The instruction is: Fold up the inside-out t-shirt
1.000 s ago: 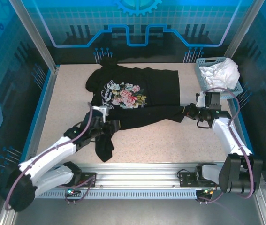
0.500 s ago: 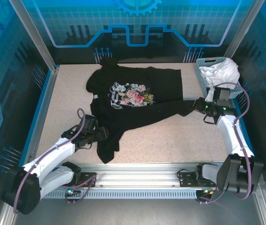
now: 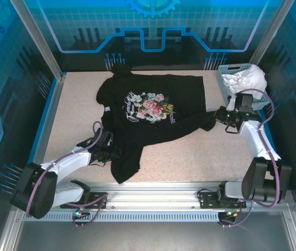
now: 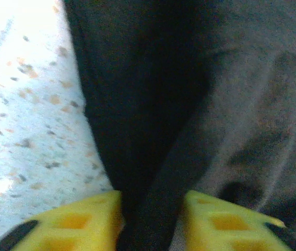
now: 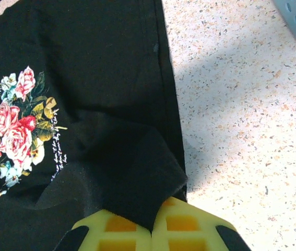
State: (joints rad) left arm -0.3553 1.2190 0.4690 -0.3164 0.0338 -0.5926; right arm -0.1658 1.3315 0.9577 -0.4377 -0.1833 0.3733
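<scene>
Where left gripper [image 4: 150,212] closes on and right gripper [image 5: 152,222] jaws clamp black t-shirt [image 3: 148,135], speckled tabletop [image 3: 189,157] beneath; blue enclosure walls [image 3: 85,26] around.

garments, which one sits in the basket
The white garment, bunched in the blue basket at far right; the black t-shirt lies spread on the table.

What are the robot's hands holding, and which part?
Only the right hand holds the black cloth t-shirt with the flower print: the right gripper pinches a corner at its right side, and the left gripper is closing on a bunched fold at its near-left end.
</scene>
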